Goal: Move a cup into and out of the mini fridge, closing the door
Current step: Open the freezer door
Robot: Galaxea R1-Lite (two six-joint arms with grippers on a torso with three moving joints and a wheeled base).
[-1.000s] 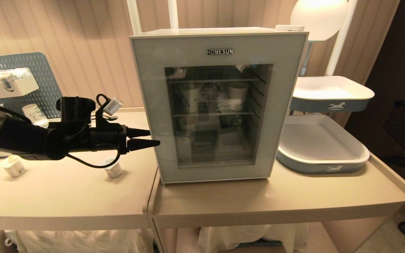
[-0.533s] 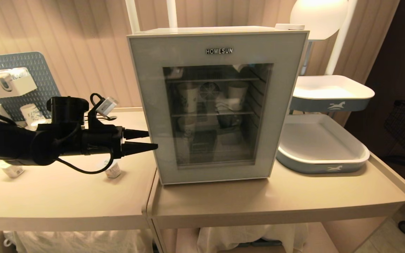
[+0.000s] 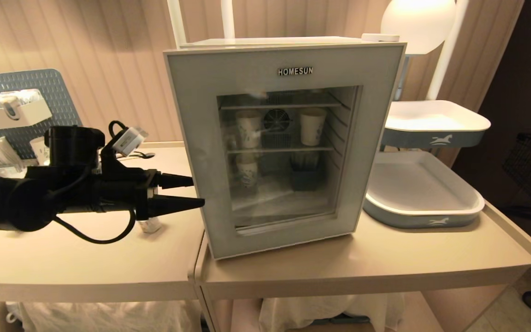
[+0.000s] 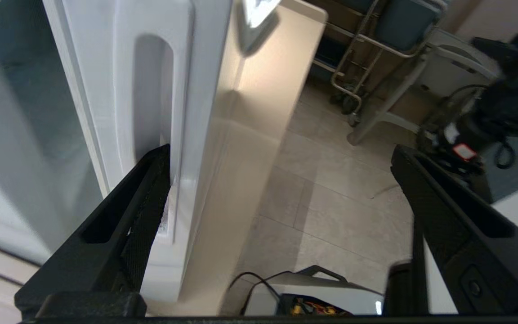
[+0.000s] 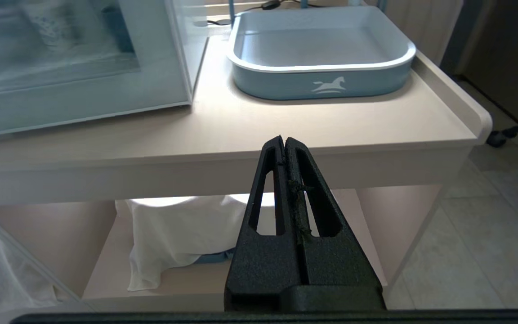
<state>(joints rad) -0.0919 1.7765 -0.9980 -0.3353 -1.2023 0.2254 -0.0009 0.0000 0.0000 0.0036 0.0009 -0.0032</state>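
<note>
The right gripper (image 5: 284, 143) hangs nearest, below the table's (image 3: 339, 269) front edge, its jaws pressed together on nothing. A white cloth (image 5: 173, 234) lies on the shelf under the table. On the tabletop, the left gripper (image 3: 191, 191) reaches in level from the left with its jaws spread wide; in the left wrist view one finger (image 4: 149, 189) sits in the recessed handle groove at the door's (image 3: 201, 138) left edge, the other out in free air. The door stands slightly ajar, its left side swung out from the mini fridge (image 3: 288, 42), and so blocks the way to the shelves. Behind the arm a small white bottle (image 3: 149, 224) stands on the adjoining table. Through the glass, three paper cups show: two on the middle wire shelf (image 3: 249, 128) (image 3: 312, 126), one below (image 3: 247, 169), beside a dark holder (image 3: 304, 175). Right of the fridge sit two blue-and-white trays, one low (image 3: 424, 214) and one raised (image 3: 436, 131). At far left, a blue pegboard (image 3: 39, 85) stands against the wall.
</note>
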